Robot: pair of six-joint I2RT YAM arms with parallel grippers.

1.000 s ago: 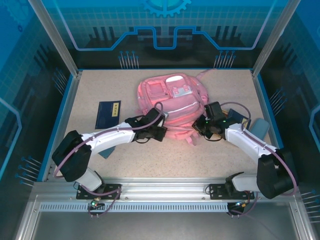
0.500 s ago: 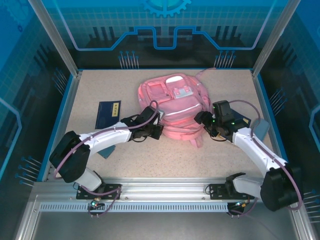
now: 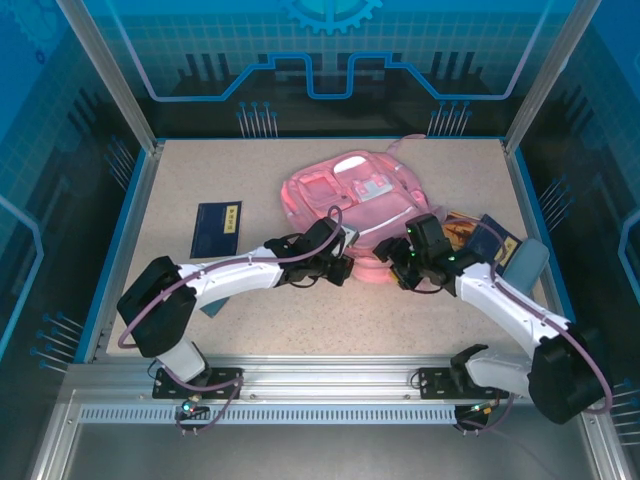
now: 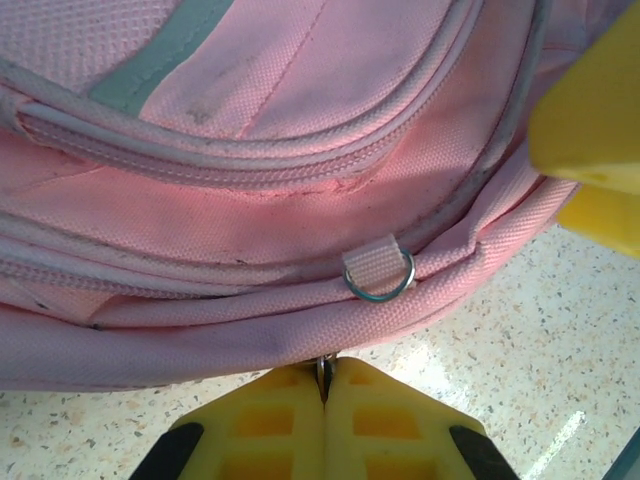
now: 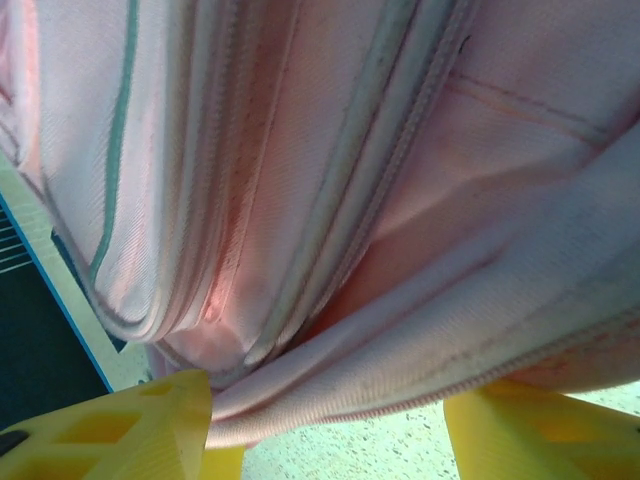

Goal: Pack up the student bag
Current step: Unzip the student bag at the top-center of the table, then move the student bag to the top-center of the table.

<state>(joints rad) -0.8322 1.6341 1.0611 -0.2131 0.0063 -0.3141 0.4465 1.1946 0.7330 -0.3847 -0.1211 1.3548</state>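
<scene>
Pink student bag (image 3: 340, 195) on table (image 3: 200, 170), at 12 o'clock from 2 grippers. Left gripper (image 4: 322, 382) pinched shut on thin metal tab (image 4: 322, 366) (zip pull, maybe); right gripper (image 5: 325, 425) spread wide around its near edge.

Left arm (image 3: 225, 283): white shells, black joints; lower left of frame.
Right arm (image 3: 505, 300): same white shells, black elbow at lower right.
Cables (image 3: 240, 262): purple, running along both arms.
Left fingers (image 4: 285, 420): yellow plastic, moulded recesses.
Right fingers (image 5: 130, 430): yellow, same recessed pattern.
Bases (image 3: 200, 378): black plates on grey rail, bottom edge.
</scene>
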